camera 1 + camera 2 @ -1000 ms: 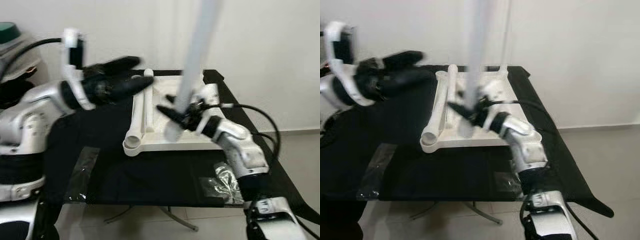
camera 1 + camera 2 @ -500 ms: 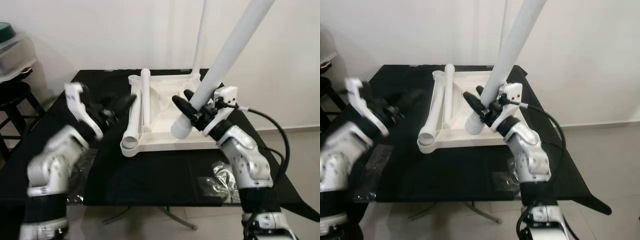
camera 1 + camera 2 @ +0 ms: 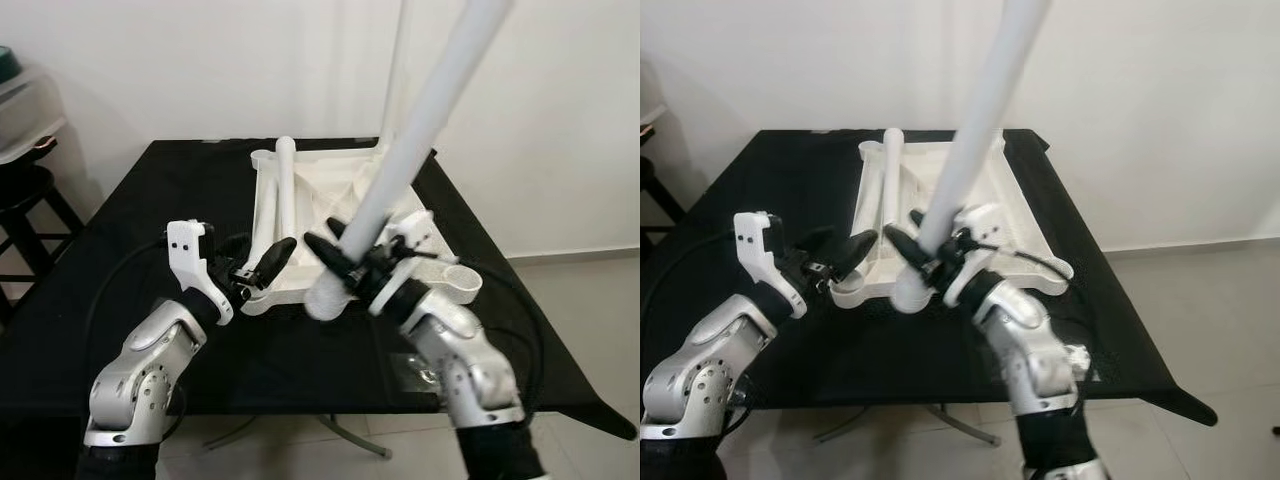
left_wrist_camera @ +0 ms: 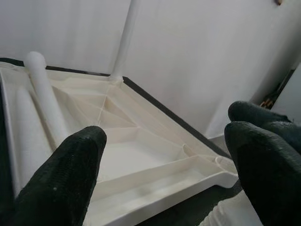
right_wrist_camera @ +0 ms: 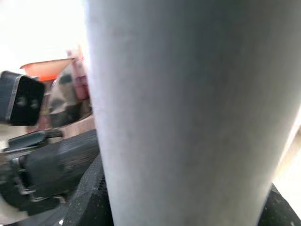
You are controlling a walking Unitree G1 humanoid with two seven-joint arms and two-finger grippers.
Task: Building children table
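Right gripper (image 3: 340, 262) clamps long white plastic table leg (image 3: 400, 170), tilted toward 1 o'clock; left gripper (image 3: 262, 266), fingers spread and empty, at upturned white plastic tabletop's (image 3: 330, 205) 7 o'clock corner.

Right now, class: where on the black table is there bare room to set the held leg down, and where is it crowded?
Bare: the black table left of the white tabletop. Crowded: the front edge, where left gripper and right gripper meet.
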